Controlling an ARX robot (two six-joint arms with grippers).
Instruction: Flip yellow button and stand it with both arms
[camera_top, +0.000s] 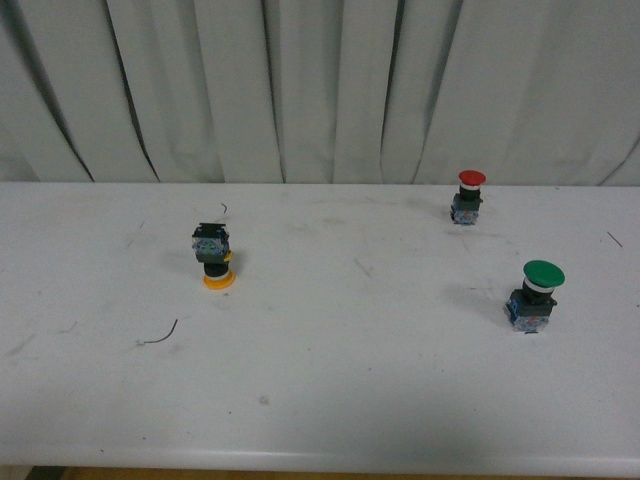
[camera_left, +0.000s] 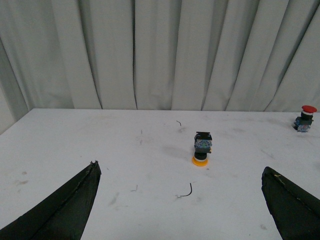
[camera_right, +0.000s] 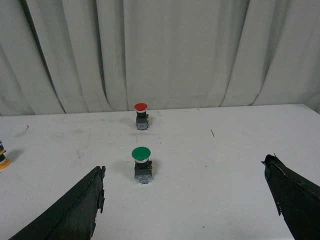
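The yellow button (camera_top: 213, 257) stands upside down on the white table (camera_top: 330, 380), left of centre, yellow cap on the surface and blue-and-black block on top. It also shows in the left wrist view (camera_left: 202, 148), well ahead of my left gripper (camera_left: 181, 192), which is open and empty with its black fingers (camera_left: 65, 202) spread wide. Only part of the button shows in the right wrist view (camera_right: 3, 162). My right gripper (camera_right: 185, 192) is open and empty, short of the green button. Neither arm shows in the front view.
A green-capped button (camera_top: 535, 295) stands upright at the right, also seen in the right wrist view (camera_right: 141, 165). A red-capped button (camera_top: 467, 197) stands at the back right. A thin curved wire scrap (camera_top: 160, 335) lies front left. A grey curtain hangs behind the table.
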